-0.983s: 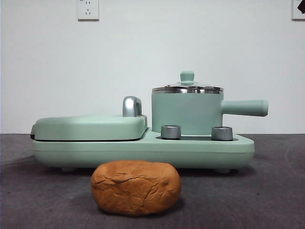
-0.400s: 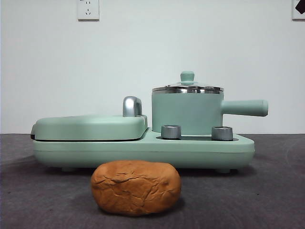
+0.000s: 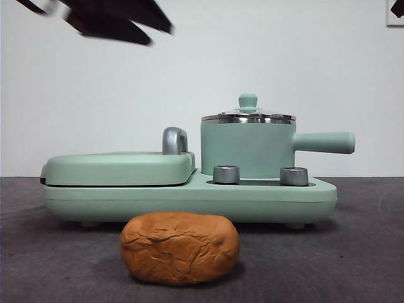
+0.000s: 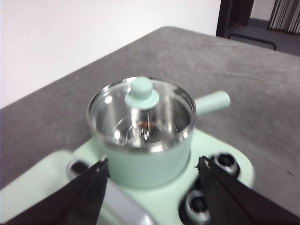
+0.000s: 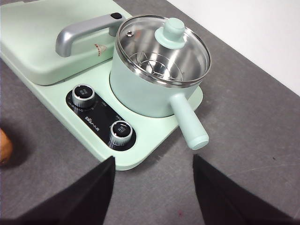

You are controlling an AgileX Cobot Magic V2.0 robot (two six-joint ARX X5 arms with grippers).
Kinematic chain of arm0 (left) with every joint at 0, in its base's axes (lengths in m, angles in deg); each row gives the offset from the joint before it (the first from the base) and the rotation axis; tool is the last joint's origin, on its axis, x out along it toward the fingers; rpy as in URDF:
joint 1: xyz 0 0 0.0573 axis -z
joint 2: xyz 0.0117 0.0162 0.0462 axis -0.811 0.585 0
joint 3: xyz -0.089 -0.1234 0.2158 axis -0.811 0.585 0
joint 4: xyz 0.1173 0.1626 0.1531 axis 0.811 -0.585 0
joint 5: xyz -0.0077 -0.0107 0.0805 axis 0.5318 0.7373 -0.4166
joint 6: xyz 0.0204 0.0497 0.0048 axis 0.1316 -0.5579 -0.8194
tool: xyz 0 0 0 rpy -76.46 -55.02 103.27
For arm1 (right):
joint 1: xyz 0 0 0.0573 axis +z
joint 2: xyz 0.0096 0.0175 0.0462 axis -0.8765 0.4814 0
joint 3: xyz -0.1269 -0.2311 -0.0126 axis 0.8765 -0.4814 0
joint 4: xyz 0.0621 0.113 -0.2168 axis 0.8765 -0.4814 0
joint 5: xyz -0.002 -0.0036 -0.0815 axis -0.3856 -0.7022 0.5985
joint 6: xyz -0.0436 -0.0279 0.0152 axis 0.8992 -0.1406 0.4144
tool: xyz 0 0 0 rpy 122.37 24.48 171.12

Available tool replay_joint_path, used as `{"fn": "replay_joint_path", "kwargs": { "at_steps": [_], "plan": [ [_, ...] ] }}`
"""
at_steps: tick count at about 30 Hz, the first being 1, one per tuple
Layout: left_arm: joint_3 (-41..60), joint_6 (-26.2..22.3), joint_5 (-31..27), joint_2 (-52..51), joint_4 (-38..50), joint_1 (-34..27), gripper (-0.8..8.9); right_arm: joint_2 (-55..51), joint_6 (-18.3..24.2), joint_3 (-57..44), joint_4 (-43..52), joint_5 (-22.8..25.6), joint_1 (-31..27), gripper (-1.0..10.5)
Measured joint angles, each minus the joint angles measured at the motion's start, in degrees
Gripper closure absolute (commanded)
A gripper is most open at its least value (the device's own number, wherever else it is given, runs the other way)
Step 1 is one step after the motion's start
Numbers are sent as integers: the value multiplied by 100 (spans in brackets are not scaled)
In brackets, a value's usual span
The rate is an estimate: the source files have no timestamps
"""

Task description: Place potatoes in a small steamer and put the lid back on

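The potatoes, one orange-brown cracked lump [image 3: 180, 247], lie on the grey table in front of the cooker; only an edge of them [image 5: 3, 146] shows in the right wrist view. The small steamer [image 3: 247, 150] [image 4: 140, 159] [image 5: 140, 93] stands on the cooker's right side, handle pointing right. The lid [image 3: 248, 117] [image 4: 141, 93] [image 5: 161, 51] sits on it. My left gripper [image 4: 152, 161] is open above and short of the steamer; it shows as a blurred black shape [image 3: 154, 33] at the front view's top left. My right gripper [image 5: 153, 158] is open, high up off to the right of the cooker, holding nothing.
A flat mint-green griddle [image 3: 120, 167] with a chrome handle [image 3: 175, 140] fills the cooker's left half. Two steel knobs [image 3: 226, 174] [image 3: 294, 176] sit on the base in front of the steamer. A black tip [image 3: 396, 7] shows at the top right corner.
A black arm has come into the front view at the top left, blurred by motion. The potatoes, steamer and lid have not moved.
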Motion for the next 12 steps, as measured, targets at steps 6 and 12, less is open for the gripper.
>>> {"fn": "replay_joint_path", "kwargs": {
  "at_steps": [6, 12],
  "plan": [
    [-426, 98, -435, 1237, 876, 413, 516, 0, -79, 0, 2, 0, 0, 684],
    [-1410, 103, -457, 2365, 909, 662, 515, 0, -81, 0, 2, 0, 0, 684]
  ]
}}
